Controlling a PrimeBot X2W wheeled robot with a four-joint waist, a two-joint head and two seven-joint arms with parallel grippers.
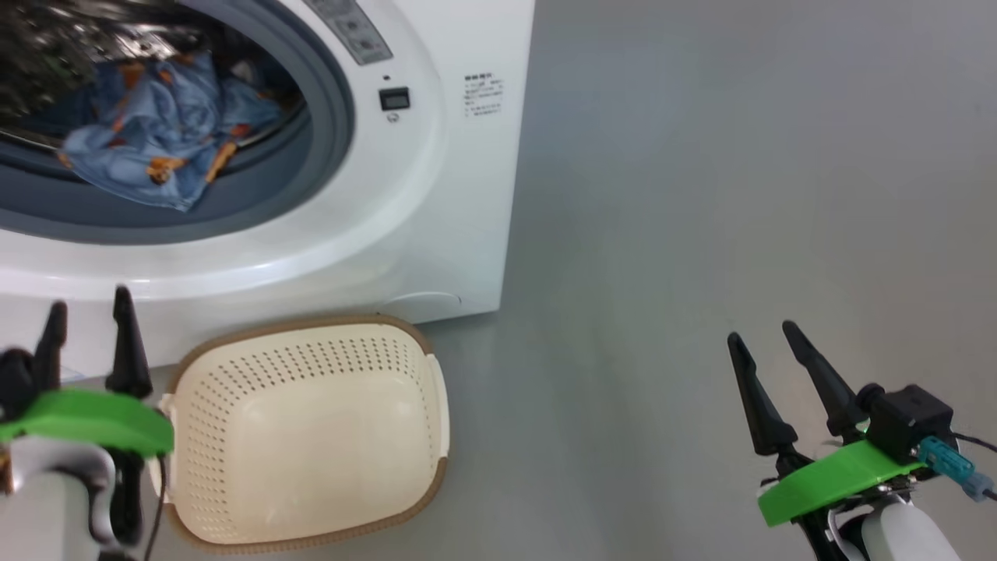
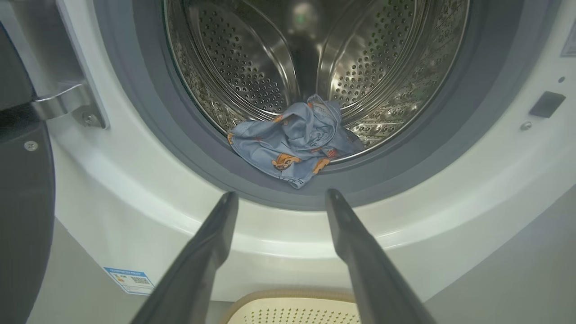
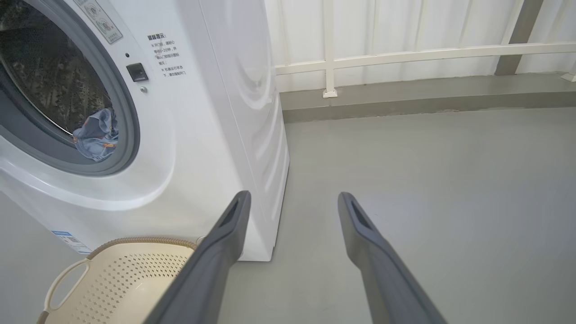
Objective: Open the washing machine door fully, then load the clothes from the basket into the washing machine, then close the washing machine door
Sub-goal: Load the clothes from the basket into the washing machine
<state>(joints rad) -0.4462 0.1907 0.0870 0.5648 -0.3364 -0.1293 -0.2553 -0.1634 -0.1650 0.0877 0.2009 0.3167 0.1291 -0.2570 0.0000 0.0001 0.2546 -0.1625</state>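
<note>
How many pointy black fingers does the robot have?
4. Two are on the left gripper, next to the basket in front of the washing machine. Two are on the right gripper, over the floor.

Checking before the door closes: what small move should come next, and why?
Probably push the clothes deeper with the left gripper: the basket lies empty, but a fold drapes over the grey rubber ring, where the door could pinch it.
</note>
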